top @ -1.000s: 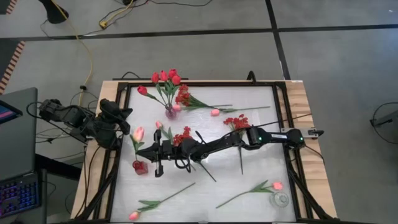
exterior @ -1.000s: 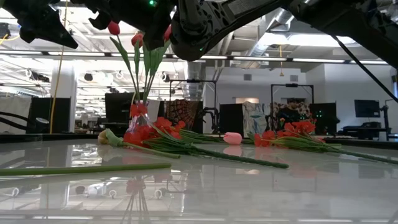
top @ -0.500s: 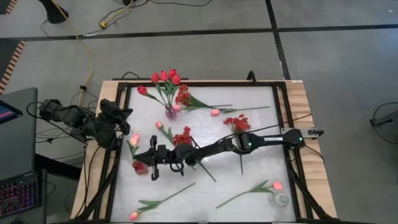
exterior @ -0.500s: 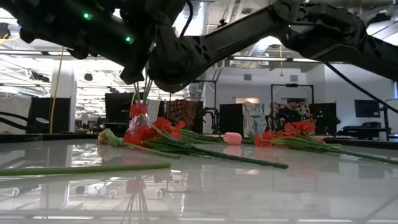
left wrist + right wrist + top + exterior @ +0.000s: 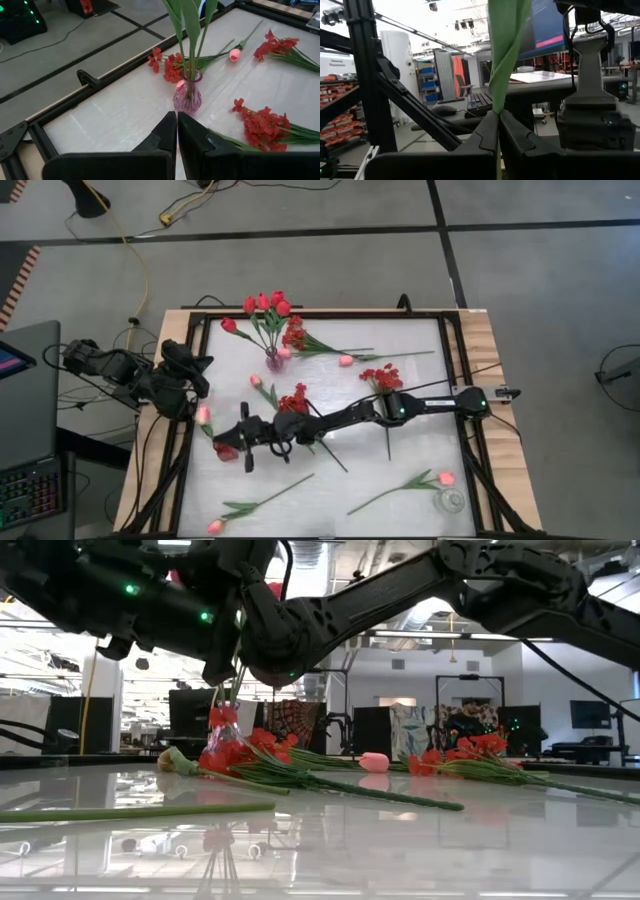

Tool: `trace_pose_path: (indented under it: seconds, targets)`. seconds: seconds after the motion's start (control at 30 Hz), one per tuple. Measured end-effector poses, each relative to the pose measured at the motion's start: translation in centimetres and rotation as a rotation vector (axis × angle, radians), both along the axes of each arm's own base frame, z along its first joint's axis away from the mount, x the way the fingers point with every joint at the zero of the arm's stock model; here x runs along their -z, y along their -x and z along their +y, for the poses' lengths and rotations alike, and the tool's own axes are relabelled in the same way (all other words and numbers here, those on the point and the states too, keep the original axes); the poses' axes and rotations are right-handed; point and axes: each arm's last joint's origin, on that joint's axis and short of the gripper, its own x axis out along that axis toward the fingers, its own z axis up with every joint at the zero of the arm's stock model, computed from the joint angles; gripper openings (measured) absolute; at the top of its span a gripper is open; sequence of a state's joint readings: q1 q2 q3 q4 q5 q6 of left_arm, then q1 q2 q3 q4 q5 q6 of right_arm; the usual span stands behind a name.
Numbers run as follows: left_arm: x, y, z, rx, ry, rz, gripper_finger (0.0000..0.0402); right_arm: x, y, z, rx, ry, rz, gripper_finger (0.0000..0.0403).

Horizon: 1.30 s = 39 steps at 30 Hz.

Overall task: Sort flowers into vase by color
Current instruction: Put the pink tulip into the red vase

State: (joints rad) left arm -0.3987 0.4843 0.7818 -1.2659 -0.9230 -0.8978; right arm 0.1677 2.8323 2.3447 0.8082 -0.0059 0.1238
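My right gripper [image 5: 236, 440] reaches across the table to its left side and is shut on a pink tulip [image 5: 203, 415]. It hangs right beside a small red vase [image 5: 224, 451]. At the far side a pink glass vase [image 5: 272, 361] holds several red tulips [image 5: 265, 304]. Red blossom sprays [image 5: 295, 398] and pink tulips [image 5: 345, 360] lie flat on the white table top. My left gripper [image 5: 177, 115] is shut on nothing at the table's left edge. My right gripper pinches the tulip's green stem and leaf [image 5: 497, 97] between its two fingers, coming in about level from the table's right. The tulip stands tilted, its head [image 5: 203, 415] up and toward the left edge. My gripper hides its lower end by the red vase.
A clear glass vase [image 5: 450, 502] stands at the near right corner beside a pink tulip [image 5: 445, 478]. Another pink tulip [image 5: 215, 526] lies at the near left. A red spray [image 5: 380, 377] lies under my right arm. A black frame [image 5: 455, 380] rims the table.
My right gripper has sunk and gone toward the table's left edge with the pink tulip, coming down beside the red vase. The tulip's head has dropped and shifted left with it.
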Motion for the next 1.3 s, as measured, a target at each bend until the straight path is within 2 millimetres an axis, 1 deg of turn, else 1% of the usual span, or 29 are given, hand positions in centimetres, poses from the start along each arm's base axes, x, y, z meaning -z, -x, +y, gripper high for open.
trace_pose_path:
  seconds: [0.3,0.43,0.6,0.73,0.8,0.9,1.0,1.13,1.3]
  targets:
    - [0.0,0.0,0.0,0.0,0.0,0.0,0.0002,0.1,-0.1,-0.2,0.006,0.003,0.013,0.0064]
    - [0.0,0.0,0.0,0.0,0.0,0.0,0.0002,0.1,-0.1,-0.5,0.01,0.002,0.011,0.0085]
    - [0.0,0.0,0.0,0.001,-0.001,0.001,0.0002,0.1,-0.2,-1.0,-0.029,0.01,0.009,0.013]
    - [0.0,0.0,0.0,0.003,-0.002,0.003,0.0002,0.1,-0.3,-1.6,-0.104,-0.007,0.017,0.0175]
    - [0.0,0.0,0.0,0.003,-0.002,0.004,0.0002,-0.2,-0.4,-2.2,-0.142,-0.028,0.053,0.0197]
    - [0.0,0.0,0.0,0.004,-0.002,0.004,0.0002,-1.3,-0.4,-2.7,-0.182,0.002,0.109,0.0223]
    - [0.0,0.0,0.0,0.005,-0.004,0.005,0.0002,-2.6,-0.3,-2.6,-0.171,0.08,0.187,0.0237]
    - [0.0,0.0,0.0,0.007,-0.007,0.008,0.0002,-4.7,0.3,-2.3,-0.162,0.205,0.337,0.0239]
    - [0.0,0.0,0.0,0.005,-0.014,0.005,0.0002,-8.0,1.9,-3.1,-0.141,0.257,0.523,0.024]
